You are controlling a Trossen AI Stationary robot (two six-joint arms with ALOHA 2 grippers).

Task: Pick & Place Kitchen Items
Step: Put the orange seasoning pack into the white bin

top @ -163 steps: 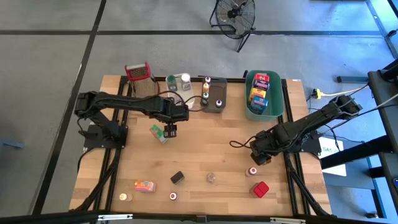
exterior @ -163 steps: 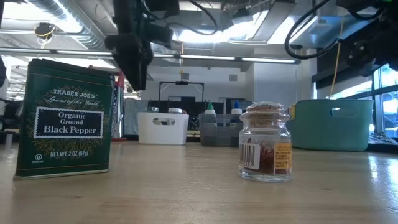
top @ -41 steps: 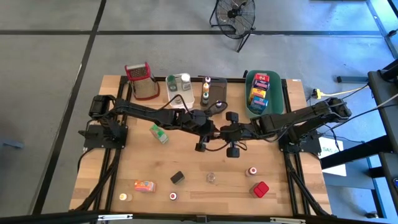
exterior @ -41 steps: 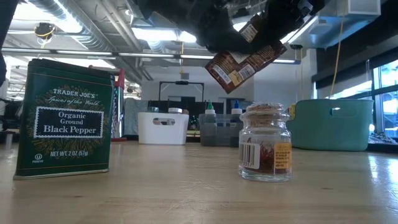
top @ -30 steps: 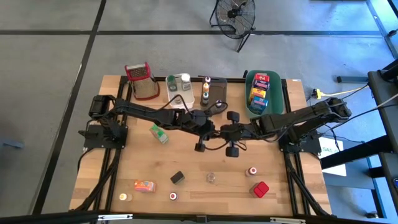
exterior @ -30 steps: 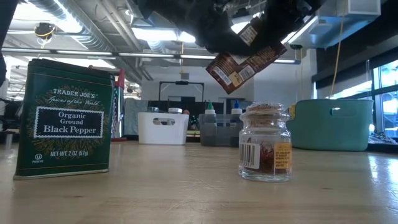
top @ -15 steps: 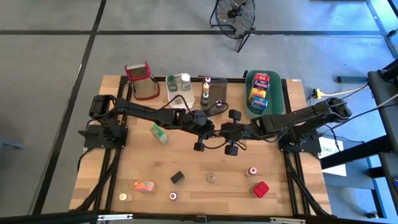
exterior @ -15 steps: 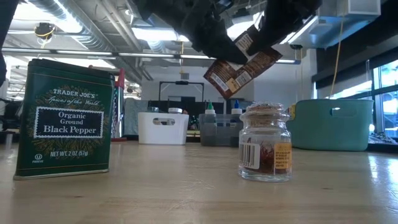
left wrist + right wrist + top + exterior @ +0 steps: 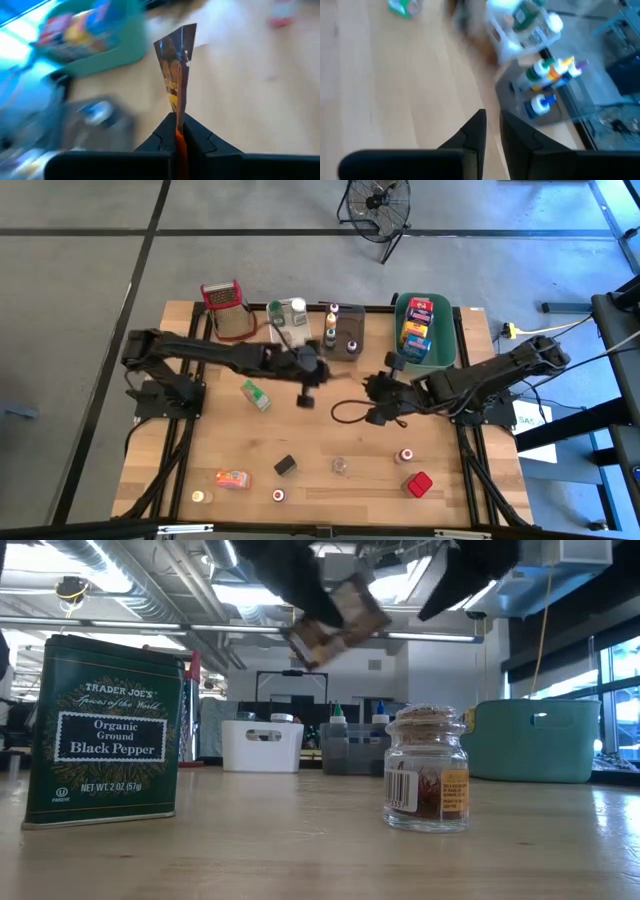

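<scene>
A flat brown packet (image 9: 175,70) hangs high over the middle of the table, with my left gripper (image 9: 178,131) shut on it; the low view shows the packet (image 9: 334,610) tilted in the air. In the high view my left gripper (image 9: 305,394) is near the centre. My right gripper (image 9: 372,412) stands to its right, clear of the packet. In the right wrist view my right gripper (image 9: 492,125) shows a narrow gap between its fingers with nothing in it. My left gripper pinches one end of the packet (image 9: 178,119) between its two fingers. The packet sticks out past the fingertips, seen edge-on. It is lifted clear of the table and sits tilted in the hold.
At the far edge stand a grater (image 9: 225,305), a white tub (image 9: 290,330), a grey tub (image 9: 345,335) and a green tub (image 9: 425,330) with boxes. Loose on the table: a green box (image 9: 255,393), a pepper tin (image 9: 105,730), a glass jar (image 9: 427,770), a red box (image 9: 419,483).
Both grippers met at the packet over the table's centre. My right gripper has let go and drawn back toward the right edge. My left gripper has carried the packet toward the left and a little toward the far edge, and the packet has tipped the other way.
</scene>
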